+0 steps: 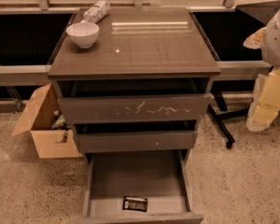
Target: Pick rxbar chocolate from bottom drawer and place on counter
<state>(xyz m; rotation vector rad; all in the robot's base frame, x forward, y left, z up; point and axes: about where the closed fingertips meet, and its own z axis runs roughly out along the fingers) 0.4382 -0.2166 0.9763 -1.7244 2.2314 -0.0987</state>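
The rxbar chocolate (135, 203), a small black bar with pale lettering, lies flat near the front wall inside the bottom drawer (135, 176), which is pulled wide open. The counter (144, 45) is the glossy dark top of the cabinet above it. My gripper (266, 101), white and pale yellow, hangs at the right edge of the view. It is well to the right of the cabinet and high above the drawer, and nothing shows in it.
A white bowl (82, 33) and a whitish patterned packet (96, 11) sit on the counter's back left corner. The scratched top drawer front (135, 108) and the middle drawer (135, 141) stand slightly out. An open cardboard box (42, 125) is on the floor to the left. Black table legs (222, 122) are to the right.
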